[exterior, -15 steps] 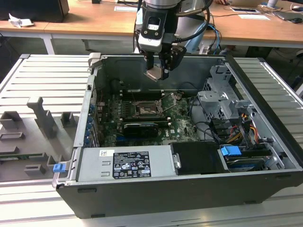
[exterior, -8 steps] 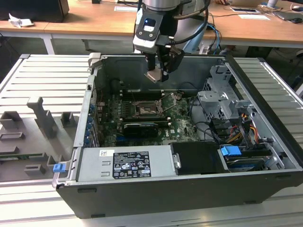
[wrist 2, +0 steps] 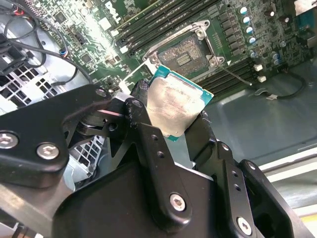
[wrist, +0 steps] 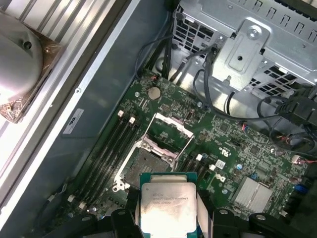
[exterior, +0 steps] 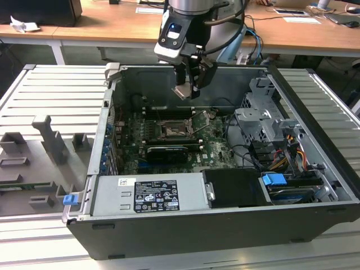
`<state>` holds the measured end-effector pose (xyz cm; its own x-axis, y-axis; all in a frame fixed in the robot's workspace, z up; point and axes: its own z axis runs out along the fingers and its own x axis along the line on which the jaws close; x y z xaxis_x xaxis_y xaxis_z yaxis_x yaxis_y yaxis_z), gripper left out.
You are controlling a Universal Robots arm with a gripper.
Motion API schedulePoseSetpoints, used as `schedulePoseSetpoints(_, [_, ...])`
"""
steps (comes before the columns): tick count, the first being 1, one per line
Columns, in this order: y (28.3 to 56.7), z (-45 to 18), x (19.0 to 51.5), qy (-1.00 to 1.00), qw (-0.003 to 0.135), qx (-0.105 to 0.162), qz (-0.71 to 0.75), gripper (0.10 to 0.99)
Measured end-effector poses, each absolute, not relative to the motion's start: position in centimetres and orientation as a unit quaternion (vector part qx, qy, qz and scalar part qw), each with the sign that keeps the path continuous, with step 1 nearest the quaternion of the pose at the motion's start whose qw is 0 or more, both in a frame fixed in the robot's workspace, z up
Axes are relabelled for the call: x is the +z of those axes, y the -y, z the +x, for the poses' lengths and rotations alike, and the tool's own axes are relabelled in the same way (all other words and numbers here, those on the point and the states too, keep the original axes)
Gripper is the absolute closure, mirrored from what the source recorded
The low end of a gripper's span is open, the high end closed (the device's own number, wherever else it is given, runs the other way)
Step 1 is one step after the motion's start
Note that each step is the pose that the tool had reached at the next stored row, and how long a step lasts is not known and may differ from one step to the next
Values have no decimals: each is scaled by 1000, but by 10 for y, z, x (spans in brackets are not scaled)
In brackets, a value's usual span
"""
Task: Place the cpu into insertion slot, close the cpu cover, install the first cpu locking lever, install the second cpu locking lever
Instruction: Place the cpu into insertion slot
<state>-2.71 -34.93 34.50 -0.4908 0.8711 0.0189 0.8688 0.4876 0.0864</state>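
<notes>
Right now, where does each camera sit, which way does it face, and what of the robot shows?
Exterior view: off the arm, above the open case, looking down into it; arm and gripper, holding the cpu, show.
First wrist view: on the arm, facing past the cpu toward the slot; black fingers show.
Second wrist view: on the arm, behind the gripper, facing the slot; linkage and fingers show.
Both wrist views share the held cpu and the slot.

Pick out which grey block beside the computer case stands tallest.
The T-topped block, between the stepped block and the small block; its post overtops both.
</notes>
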Motion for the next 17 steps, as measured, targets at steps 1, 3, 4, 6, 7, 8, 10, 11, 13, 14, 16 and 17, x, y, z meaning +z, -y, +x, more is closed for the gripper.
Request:
schedulePoseSetpoints(1, [349,-27,345,-862,13,42,504,545])
schedulePoseSetpoints(3, [349,-27,344,-862,13,42,505,545])
schedulePoseSetpoints(4, [349,-27,343,-862,13,41,505,545])
schedulePoseSetpoints(6, [349,-27,342,-862,12,41,505,545])
schedulePoseSetpoints(7, [349,-27,342,-862,12,41,505,545])
schedulePoseSetpoints(8, [349,-27,342,-862,12,41,505,545])
schedulePoseSetpoints(10, [349,-27,342,-862,12,41,506,545])
schedulePoseSetpoints(11, [349,-27,342,-861,12,41,506,545])
schedulePoseSetpoints(13, [349,-27,342,-860,12,41,508,545])
schedulePoseSetpoints(14, [349,-27,341,-859,12,41,510,545])
schedulePoseSetpoints(16, [349,-27,341,-857,12,41,513,545])
schedulePoseSetpoints(17, [349,-27,341,-856,12,41,515,545])
